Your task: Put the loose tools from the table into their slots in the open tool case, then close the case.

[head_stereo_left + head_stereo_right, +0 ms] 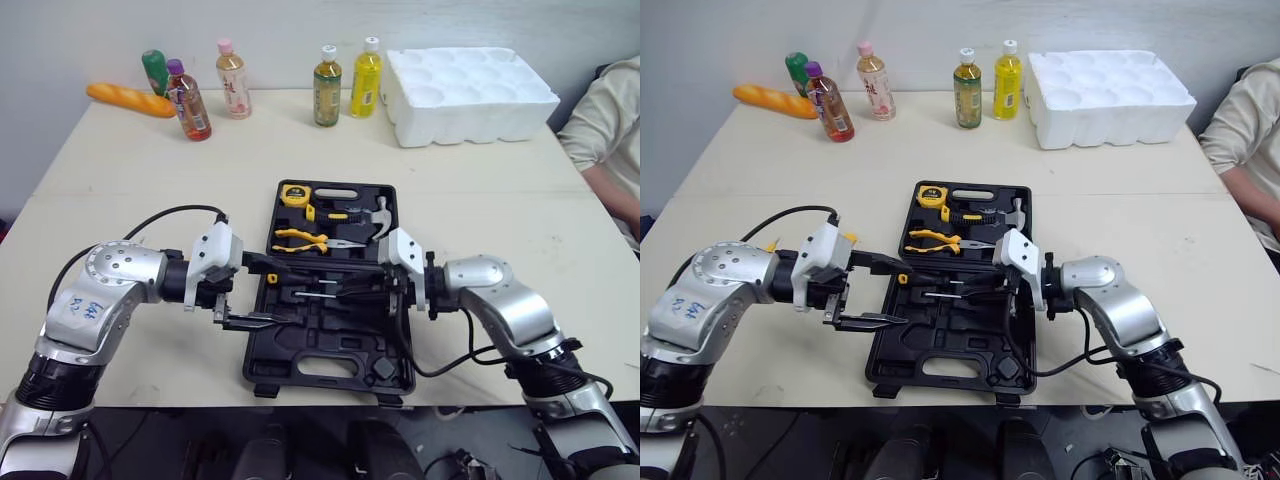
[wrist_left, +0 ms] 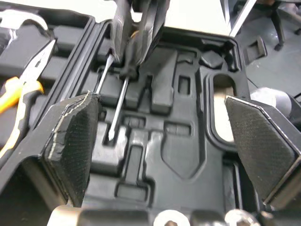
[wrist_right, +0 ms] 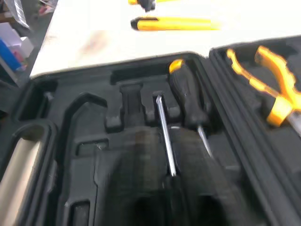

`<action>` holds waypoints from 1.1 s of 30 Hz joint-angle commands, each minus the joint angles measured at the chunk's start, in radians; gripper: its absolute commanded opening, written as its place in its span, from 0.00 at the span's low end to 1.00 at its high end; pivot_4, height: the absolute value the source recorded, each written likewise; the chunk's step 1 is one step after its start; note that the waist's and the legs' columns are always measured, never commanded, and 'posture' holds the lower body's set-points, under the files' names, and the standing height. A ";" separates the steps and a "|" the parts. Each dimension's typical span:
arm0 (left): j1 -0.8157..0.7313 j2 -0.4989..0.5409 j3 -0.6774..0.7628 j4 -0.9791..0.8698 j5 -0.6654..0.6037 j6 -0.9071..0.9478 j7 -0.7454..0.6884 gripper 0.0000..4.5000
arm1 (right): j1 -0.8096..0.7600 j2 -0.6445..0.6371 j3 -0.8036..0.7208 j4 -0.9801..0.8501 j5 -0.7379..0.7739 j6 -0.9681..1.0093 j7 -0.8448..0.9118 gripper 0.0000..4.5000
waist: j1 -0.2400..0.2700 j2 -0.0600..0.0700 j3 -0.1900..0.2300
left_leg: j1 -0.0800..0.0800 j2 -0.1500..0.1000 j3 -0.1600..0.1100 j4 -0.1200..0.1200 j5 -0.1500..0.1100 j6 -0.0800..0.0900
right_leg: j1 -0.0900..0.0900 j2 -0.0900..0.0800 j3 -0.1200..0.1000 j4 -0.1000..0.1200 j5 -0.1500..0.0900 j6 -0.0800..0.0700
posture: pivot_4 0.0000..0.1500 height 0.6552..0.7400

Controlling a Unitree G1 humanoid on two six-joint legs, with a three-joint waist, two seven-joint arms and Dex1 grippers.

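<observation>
screwdriver (image 2: 118, 106) btwn R gripper (image 2: 135, 49) fingers, over case (image 1: 300, 362)

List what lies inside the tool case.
Tape measure, hammer, pliers, a stowed screwdriver, plus a held screwdriver in the right gripper. Slots beneath it are hidden.

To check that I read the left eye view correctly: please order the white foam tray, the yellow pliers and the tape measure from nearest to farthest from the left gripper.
1. yellow pliers: in the tool case, just beyond the left gripper.
2. tape measure: in the case's far left corner.
3. white foam tray: at the far right of the table.
</observation>
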 commanded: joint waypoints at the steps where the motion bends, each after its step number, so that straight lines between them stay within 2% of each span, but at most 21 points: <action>1: -0.016 0.005 0.007 0.007 0.005 -0.017 -0.007 1.00 | 0.004 0.005 -0.004 0.003 -0.010 -0.024 0.006 0.01 | 0.000 0.000 0.000 | 0.000 0.000 0.000 0.000 0.000 0.000 | -0.001 0.000 0.000 0.001 0.000 0.000 | 1.00 1.00; 17: -0.024 0.005 0.001 0.046 0.020 -0.056 -0.034 1.00 | -0.025 0.008 -0.015 0.018 -0.028 0.014 -0.018 0.01 | 0.002 0.000 0.000 | 0.000 0.000 0.000 0.002 0.000 -0.001 | 0.000 0.000 0.000 0.002 0.000 0.000 | 1.00 1.00; 26: -0.030 -0.005 -0.010 0.056 0.024 -0.072 -0.035 1.00 | 0.011 -0.038 0.108 0.064 -0.157 0.051 -0.020 0.01 | 0.003 -0.001 0.000 | 0.001 0.000 0.000 0.002 0.000 -0.001 | 0.001 0.000 0.000 0.002 0.000 0.000 | 1.00 1.00; 33: -0.023 -0.012 -0.016 0.062 0.030 -0.081 -0.024 1.00 | 0.032 -0.034 0.153 0.090 -0.234 0.107 -0.096 0.01 | 0.002 -0.008 -0.007 | 0.008 0.000 0.000 0.002 -0.002 0.001 | 0.006 0.000 0.001 -0.001 0.000 0.000 | 1.00 1.00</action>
